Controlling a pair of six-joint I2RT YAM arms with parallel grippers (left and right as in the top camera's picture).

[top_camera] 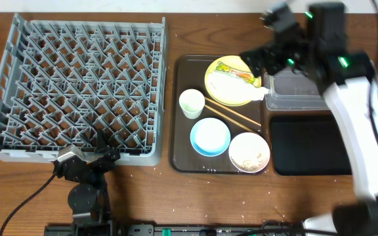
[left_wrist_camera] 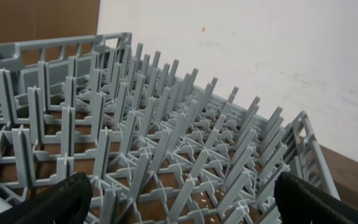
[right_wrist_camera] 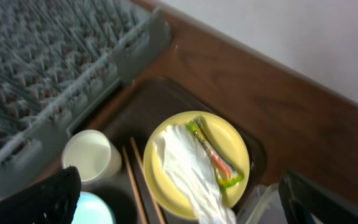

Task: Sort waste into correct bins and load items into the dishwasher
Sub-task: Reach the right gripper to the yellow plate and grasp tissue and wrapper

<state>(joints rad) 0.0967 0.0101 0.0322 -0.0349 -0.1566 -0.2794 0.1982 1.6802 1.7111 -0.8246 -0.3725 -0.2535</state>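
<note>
The yellow plate (top_camera: 218, 88) lies at the back of the brown serving tray and carries the green-and-orange wrapper (top_camera: 235, 72) and the white tissue (top_camera: 245, 88), which hangs over the plate's right edge toward the clear tub (top_camera: 297, 92). My right gripper (top_camera: 260, 58) hovers open above the plate; its wrist view shows the plate (right_wrist_camera: 235, 149), tissue (right_wrist_camera: 188, 171) and wrapper (right_wrist_camera: 215, 152) between the open fingers (right_wrist_camera: 178, 180). The white cup (top_camera: 191, 103), chopsticks (top_camera: 235, 117), blue bowl (top_camera: 210, 136) and white bowl with crumbs (top_camera: 249, 152) sit on the tray. My left gripper (top_camera: 87, 160) is open and empty at the grey rack's front edge (left_wrist_camera: 185, 193).
The grey dish rack (top_camera: 77, 85) fills the left of the table and holds nothing. The black tray (top_camera: 307, 144) lies right of the brown serving tray (top_camera: 182, 144), in front of the clear tub. A wall stands behind the table.
</note>
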